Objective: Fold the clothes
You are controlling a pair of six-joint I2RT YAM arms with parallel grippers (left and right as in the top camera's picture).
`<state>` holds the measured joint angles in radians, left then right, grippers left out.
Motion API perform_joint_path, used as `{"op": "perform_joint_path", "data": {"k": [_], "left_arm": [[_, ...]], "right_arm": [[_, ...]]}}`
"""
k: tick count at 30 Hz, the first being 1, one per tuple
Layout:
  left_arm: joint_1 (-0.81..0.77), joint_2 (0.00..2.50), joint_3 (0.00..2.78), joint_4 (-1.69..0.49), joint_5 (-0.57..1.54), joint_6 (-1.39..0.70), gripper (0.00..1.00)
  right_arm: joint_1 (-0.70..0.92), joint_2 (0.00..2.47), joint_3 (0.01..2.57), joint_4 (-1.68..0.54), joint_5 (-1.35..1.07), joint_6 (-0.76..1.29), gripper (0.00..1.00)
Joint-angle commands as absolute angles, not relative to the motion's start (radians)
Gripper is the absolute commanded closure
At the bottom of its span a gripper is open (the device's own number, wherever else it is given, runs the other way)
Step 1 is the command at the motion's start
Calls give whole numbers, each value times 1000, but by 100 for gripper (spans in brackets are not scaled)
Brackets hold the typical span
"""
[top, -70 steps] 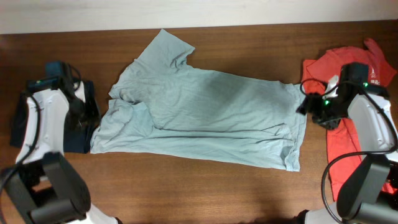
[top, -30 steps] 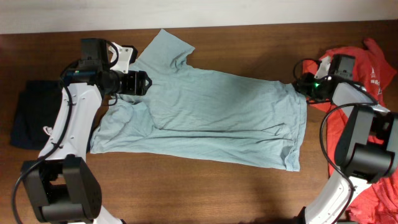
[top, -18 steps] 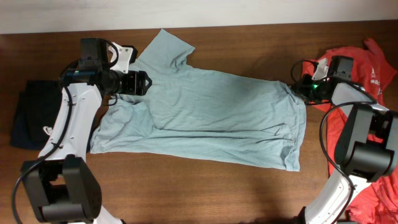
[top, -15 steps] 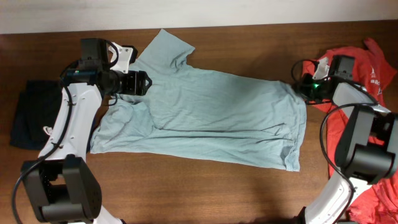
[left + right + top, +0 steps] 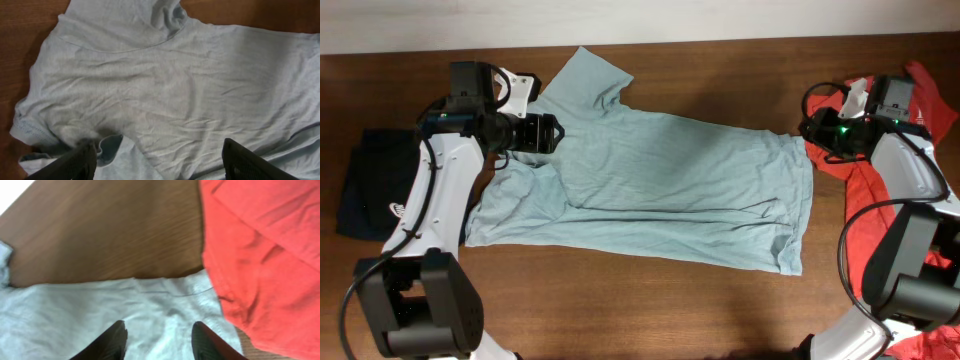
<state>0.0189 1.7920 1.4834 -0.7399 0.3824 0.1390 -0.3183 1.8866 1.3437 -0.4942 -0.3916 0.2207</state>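
Observation:
The pale grey-blue T-shirt (image 5: 660, 180) lies spread flat across the middle of the table, collar end to the left. My left gripper (image 5: 552, 133) hovers over its upper left part; in the left wrist view the gripper (image 5: 160, 165) stands wide open above the wrinkled cloth (image 5: 165, 85), gripping nothing. My right gripper (image 5: 808, 128) hangs at the shirt's upper right hem corner; in the right wrist view it (image 5: 159, 340) is open above the hem (image 5: 150, 300), with the orange-red shirt (image 5: 265, 255) beside it.
An orange-red shirt (image 5: 868, 215) lies crumpled at the table's right edge under the right arm. A navy shirt (image 5: 365, 190) sits at the far left. Bare wood (image 5: 620, 300) runs along the front, and a pale wall strip (image 5: 620, 20) borders the back.
The right gripper pinched shut at the hem corner, then opened and moved toward the back of the table. The left arm has moved in over the shirt; the shirt's left half has not moved.

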Motion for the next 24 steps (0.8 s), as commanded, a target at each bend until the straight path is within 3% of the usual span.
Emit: {"op": "perform_joint_path", "data": {"k": [1,24], "left_arm": [[20,1805,1488,-739,396,159,20],[20,1805,1488,-749,351,159,20]], "right_arm": [[-320,1962,1351,-463,-324,213,50],[-320,2091,1350,-353,-380,214,51]]}}
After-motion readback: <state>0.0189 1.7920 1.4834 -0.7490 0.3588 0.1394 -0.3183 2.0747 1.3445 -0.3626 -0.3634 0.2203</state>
